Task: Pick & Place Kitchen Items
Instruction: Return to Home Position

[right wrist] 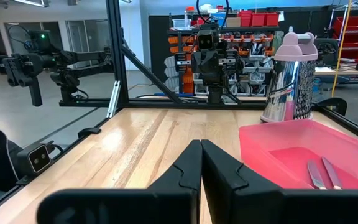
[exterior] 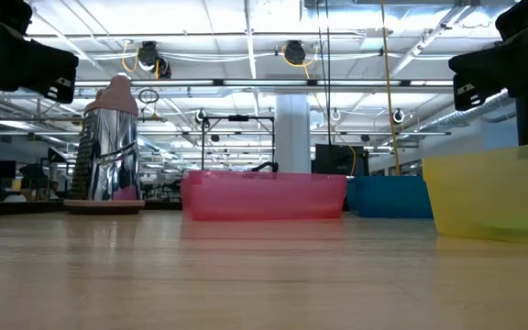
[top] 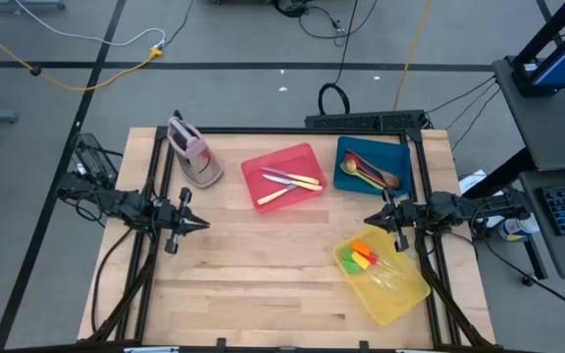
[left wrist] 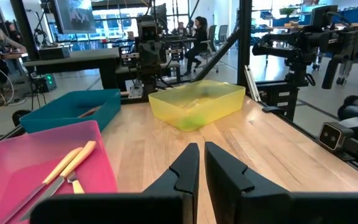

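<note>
Cream-handled knives (top: 290,182) were laid in the red tray (top: 263,169), spoons (top: 366,172) in the blue tray (top: 400,157), spatulas (top: 361,258) in the yellow tray (top: 400,294). A grater (top: 192,152) was stood beside the red tray. Left gripper (top: 202,225) and right gripper (top: 369,220) were held closed, empty.

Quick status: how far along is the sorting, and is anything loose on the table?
It looks finished. Done: knives lie in the red tray, spoons in the blue tray, and spatulas in the yellow tray. In hand: nothing. The left gripper and right gripper are shut and empty, hovering at opposite sides of the table. Left: no loose utensil shows. Only the grater stand stands outside the trays.
</note>
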